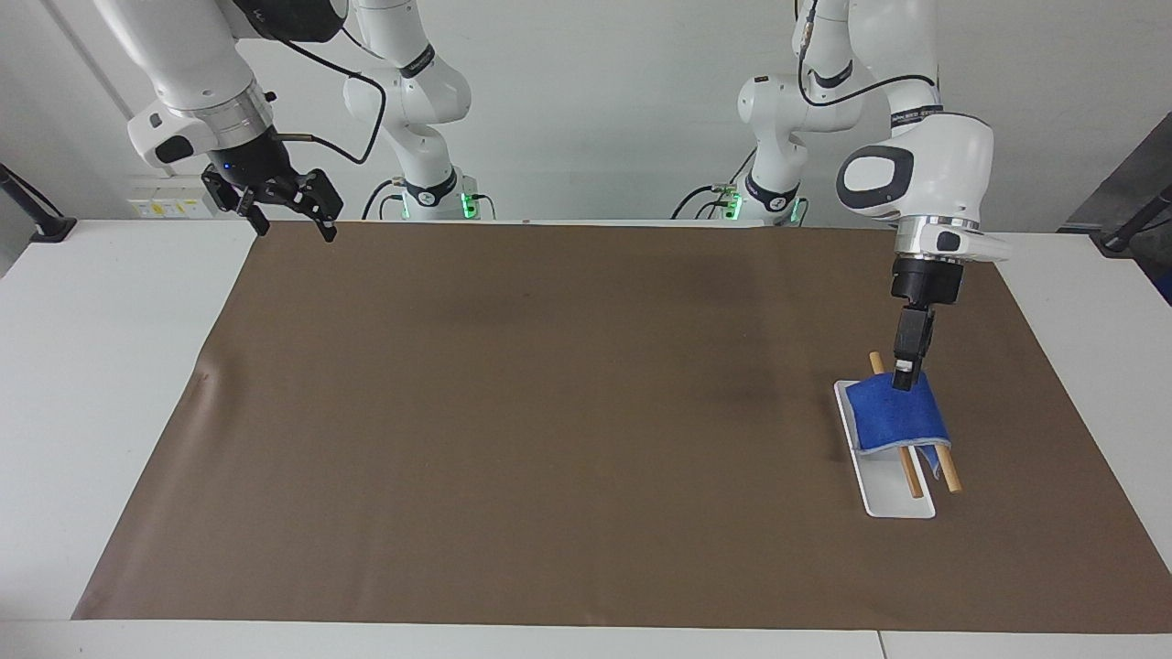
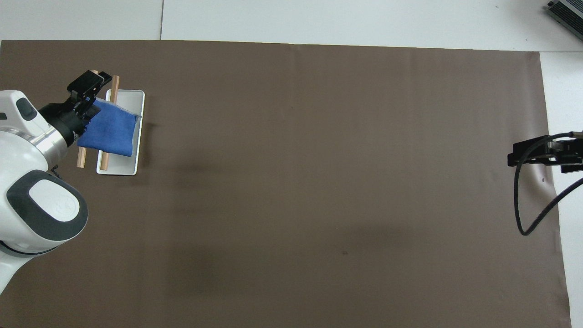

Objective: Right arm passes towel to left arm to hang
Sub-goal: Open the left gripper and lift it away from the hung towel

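**Towel draped on the rack, left gripper poised above it**

You see the towel [image 1: 895, 414] lying folded over two wooden rods [image 1: 947, 474] that stand on a white tray [image 1: 897, 502], toward the left arm's end of the counter [image 1: 549, 412]. One blue corner hangs down beside the outer rod. The left arm [image 1: 920, 174] reaches in from its base, and your left gripper [image 1: 906, 366] points down over the end of the towel that lies farther from the robots. Seen edge-on from across the counter, its fingers merge into one dark bar; from overhead they appear spread and released, and the tips look close to the cloth, though contact cannot be confirmed. The right arm [image 1: 183, 64] waits, its right gripper [image 1: 275, 203] hanging released and empty over the edge of the brown mat [image 1: 549, 513] at the right arm's end of the counter.
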`<state>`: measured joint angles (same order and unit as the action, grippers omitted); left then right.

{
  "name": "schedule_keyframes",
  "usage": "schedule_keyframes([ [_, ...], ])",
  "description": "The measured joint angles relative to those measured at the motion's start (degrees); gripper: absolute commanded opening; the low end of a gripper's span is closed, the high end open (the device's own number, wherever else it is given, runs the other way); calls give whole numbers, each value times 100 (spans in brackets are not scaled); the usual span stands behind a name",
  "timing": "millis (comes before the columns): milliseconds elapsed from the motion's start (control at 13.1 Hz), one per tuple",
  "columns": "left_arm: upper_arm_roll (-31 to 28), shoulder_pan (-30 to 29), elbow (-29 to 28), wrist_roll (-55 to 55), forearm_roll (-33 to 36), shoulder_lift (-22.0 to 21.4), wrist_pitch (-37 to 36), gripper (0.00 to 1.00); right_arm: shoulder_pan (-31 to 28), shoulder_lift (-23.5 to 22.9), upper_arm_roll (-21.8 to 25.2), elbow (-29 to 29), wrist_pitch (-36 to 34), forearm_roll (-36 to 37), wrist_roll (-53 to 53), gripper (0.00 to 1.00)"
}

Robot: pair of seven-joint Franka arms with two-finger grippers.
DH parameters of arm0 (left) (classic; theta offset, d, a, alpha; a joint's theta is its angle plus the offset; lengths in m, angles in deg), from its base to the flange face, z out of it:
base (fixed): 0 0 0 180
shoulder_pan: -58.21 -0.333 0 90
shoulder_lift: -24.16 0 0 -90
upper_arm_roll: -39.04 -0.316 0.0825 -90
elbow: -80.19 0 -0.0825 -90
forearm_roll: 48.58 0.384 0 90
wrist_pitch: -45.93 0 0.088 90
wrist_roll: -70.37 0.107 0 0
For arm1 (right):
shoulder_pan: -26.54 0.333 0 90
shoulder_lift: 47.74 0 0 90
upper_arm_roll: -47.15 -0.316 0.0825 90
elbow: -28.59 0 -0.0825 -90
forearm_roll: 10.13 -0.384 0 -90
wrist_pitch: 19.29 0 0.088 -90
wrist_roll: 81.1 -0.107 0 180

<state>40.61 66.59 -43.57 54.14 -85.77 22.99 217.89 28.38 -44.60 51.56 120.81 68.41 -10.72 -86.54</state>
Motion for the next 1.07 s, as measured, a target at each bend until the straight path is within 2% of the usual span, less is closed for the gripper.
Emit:
schedule_keyframes([
  [152,-18,12,439,449,362,-25,-648,100,-11,-1,10,0,0,0,0,100],
  [228,-48,7,736,504,861,-31,-1199,100,-41,-2,12,0,0,0,0,100],
  [457,-99,-9,1830,557,2591,-17,-3410,100,-163,-4,14,0,0,0,11,100],
  [609,-98,-11,2630,603,3448,94,-4781,100,-169,-6,12,0,0,0,11,100],
  [838,-113,-40,3572,981,3858,424,-6194,100,-143,-6,0,0,-1,0,11,100],
  [1066,-163,-97,3932,1435,4056,489,-7298,100,-140,-6,-10,0,-2,0,11,100],
])
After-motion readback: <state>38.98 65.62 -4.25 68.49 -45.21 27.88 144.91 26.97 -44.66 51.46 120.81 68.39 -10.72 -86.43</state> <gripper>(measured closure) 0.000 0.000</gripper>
